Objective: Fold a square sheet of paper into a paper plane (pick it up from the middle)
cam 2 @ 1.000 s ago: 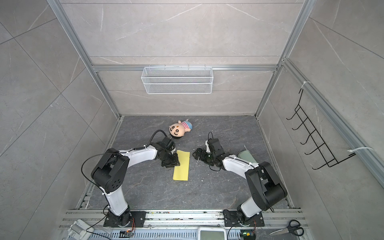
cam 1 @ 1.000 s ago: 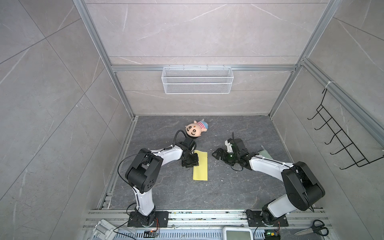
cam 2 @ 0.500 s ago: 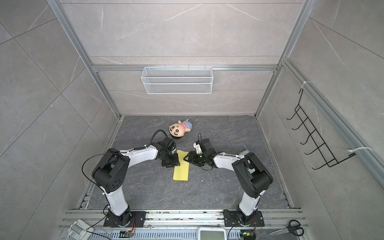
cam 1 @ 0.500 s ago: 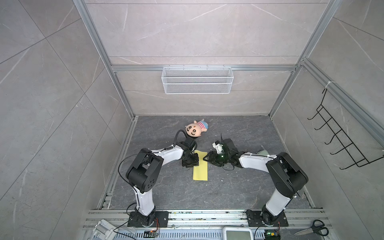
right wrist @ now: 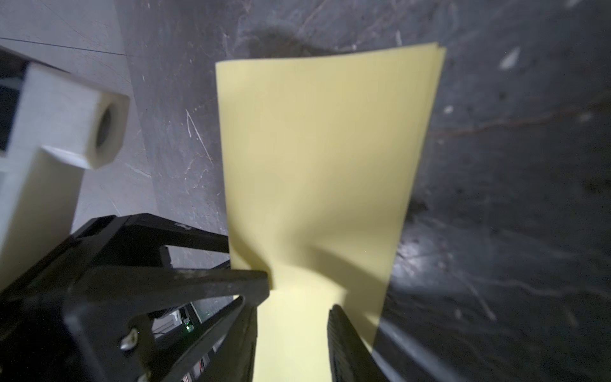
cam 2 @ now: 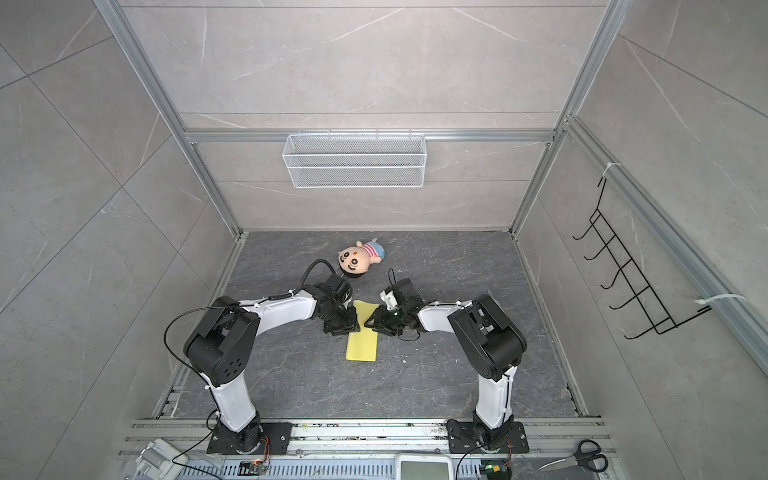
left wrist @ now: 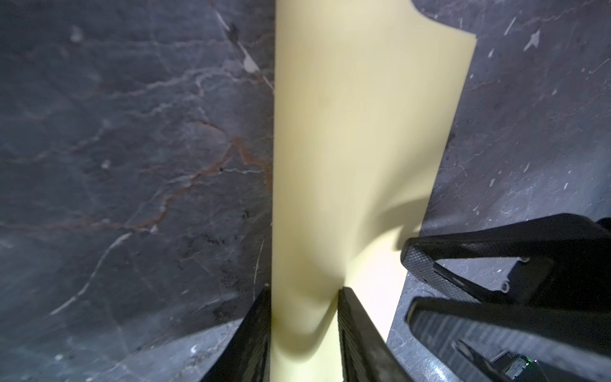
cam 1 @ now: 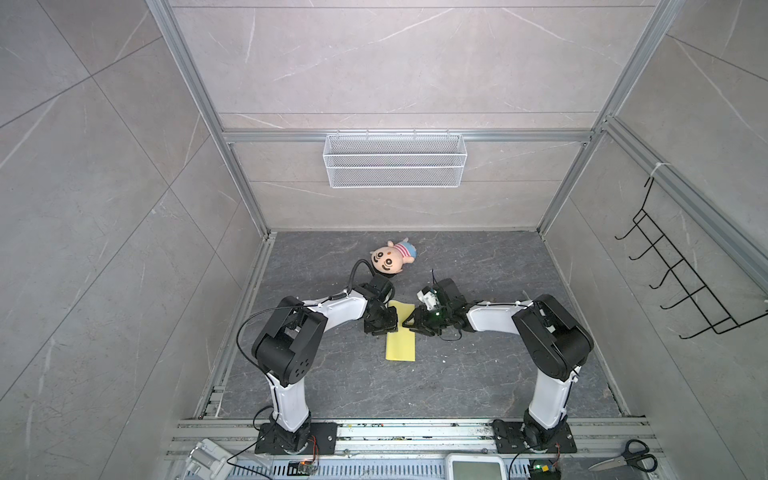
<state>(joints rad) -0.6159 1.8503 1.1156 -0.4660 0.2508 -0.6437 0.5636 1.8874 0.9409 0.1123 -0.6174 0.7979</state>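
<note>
The square sheet of paper (cam 1: 401, 345) (cam 2: 362, 345) lies on the dark floor as a pale-yellow strip folded in half; no paper plane shape shows. My left gripper (cam 1: 385, 329) (cam 2: 347, 328) is at the strip's left edge, part open. In the left wrist view the sheet of paper (left wrist: 347, 148) bulges up between the left gripper's (left wrist: 305, 291) fingers. My right gripper (cam 1: 412, 324) (cam 2: 370, 324) is at the right edge. In the right wrist view the right gripper (right wrist: 294, 307) stands over the paper (right wrist: 324, 148), jaws part open, the paper between them.
A plush doll (cam 1: 390, 259) (cam 2: 358, 259) lies just behind the two grippers. A white wire basket (cam 1: 395, 160) hangs on the back wall and a black hook rack (cam 1: 685, 282) on the right wall. Scissors (cam 1: 623, 461) lie on the front rail.
My right arm has swung left from beside the strip to its right edge, and its jaws have narrowed. The left gripper and the paper have stayed put.
</note>
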